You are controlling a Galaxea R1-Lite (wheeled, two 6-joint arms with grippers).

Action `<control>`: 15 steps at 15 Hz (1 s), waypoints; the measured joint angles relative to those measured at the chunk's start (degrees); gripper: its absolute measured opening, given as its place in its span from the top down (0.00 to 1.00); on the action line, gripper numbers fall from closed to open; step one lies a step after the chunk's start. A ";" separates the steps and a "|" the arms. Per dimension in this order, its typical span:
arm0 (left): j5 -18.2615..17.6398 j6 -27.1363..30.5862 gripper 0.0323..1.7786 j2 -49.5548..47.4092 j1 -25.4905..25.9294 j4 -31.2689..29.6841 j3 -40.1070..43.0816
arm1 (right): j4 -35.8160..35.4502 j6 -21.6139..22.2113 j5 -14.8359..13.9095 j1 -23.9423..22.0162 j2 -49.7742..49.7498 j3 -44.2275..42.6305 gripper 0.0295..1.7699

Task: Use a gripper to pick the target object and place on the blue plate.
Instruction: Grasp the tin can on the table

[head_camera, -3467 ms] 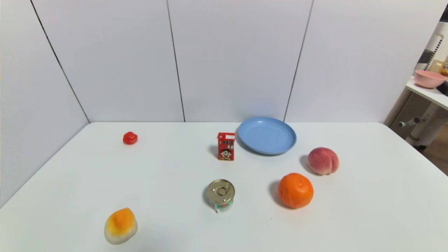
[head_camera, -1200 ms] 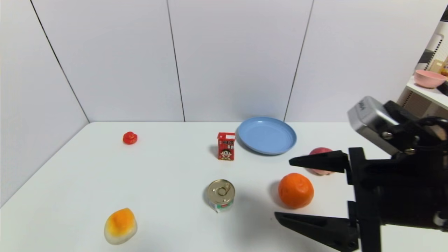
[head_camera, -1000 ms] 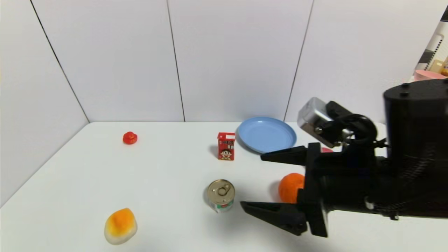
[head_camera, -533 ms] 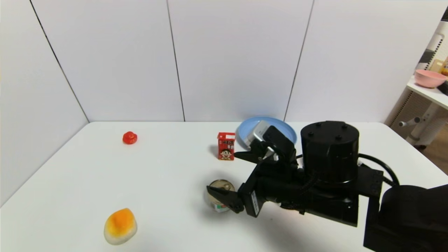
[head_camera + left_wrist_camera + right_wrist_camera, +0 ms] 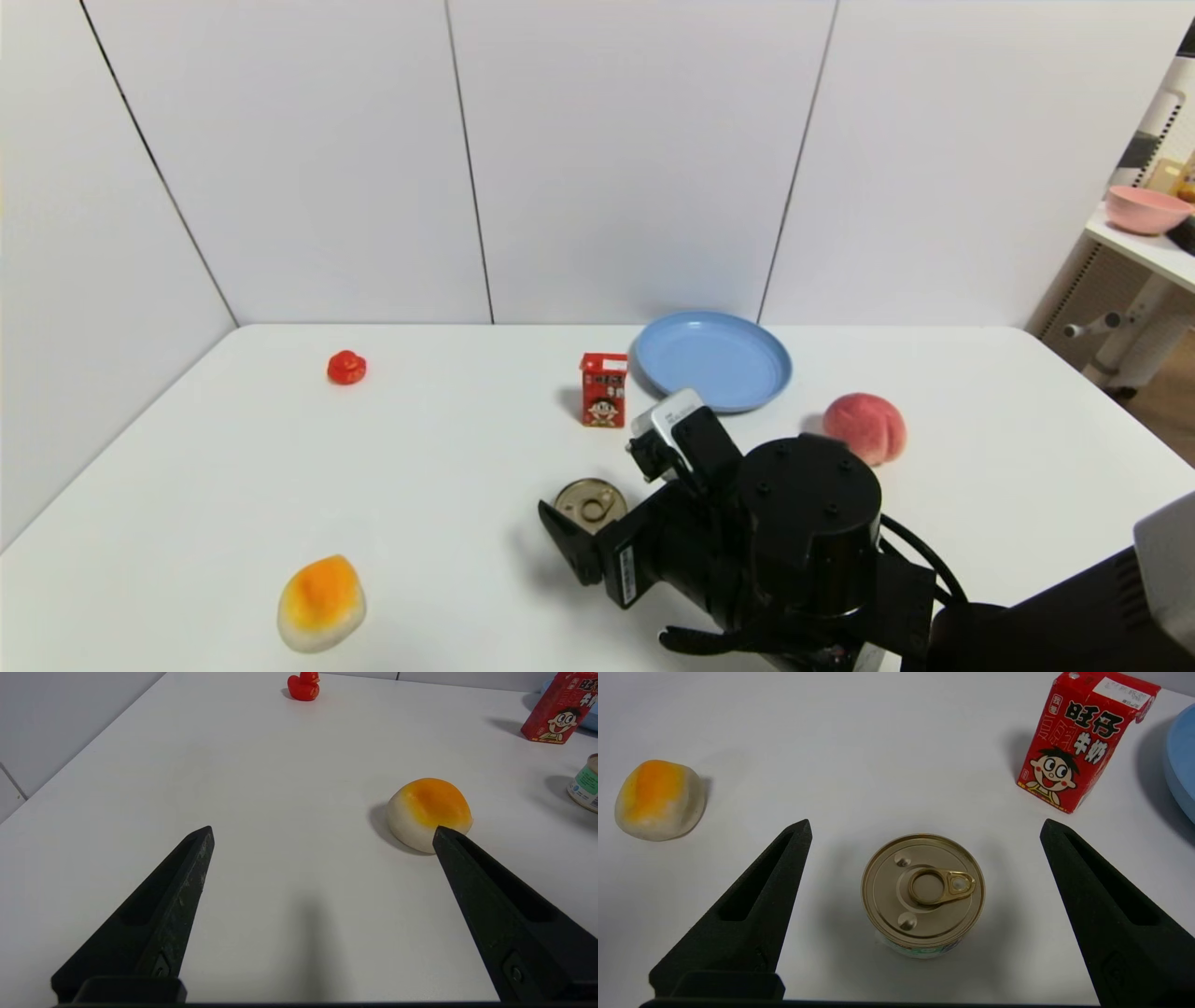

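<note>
The small metal can (image 5: 590, 504), gold pull-tab lid up and green-and-white label round its side, stands upright on the white table near the front middle. My right gripper (image 5: 924, 825) hovers over it, open; in the right wrist view the can (image 5: 923, 891) sits between the two black fingers, touching neither. The blue plate (image 5: 712, 359) lies empty farther back, and its edge (image 5: 1183, 760) shows in the right wrist view. My left gripper (image 5: 323, 830) is open low over the table at the left, out of the head view. The can's side (image 5: 586, 784) shows there too.
A red drink carton (image 5: 603, 389) stands between can and plate. A peach (image 5: 864, 427) lies right of the plate, a yellow-and-white bun (image 5: 320, 602) at the front left, a small red toy (image 5: 346, 368) at the back left. My right arm (image 5: 803, 523) hides the orange.
My right arm has come in from the right, swung left and sunk over the can, with its fingers still wide apart. It now covers the orange. Nothing on the table has moved.
</note>
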 joint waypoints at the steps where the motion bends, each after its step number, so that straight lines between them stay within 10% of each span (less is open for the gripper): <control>1: 0.00 0.00 0.05 0.00 0.00 0.02 0.00 | -1.96 0.13 -0.26 0.22 0.57 1.07 0.04; 15: -0.02 0.02 0.05 0.00 0.00 0.02 0.00 | -14.37 0.88 -0.66 2.79 5.12 12.75 0.04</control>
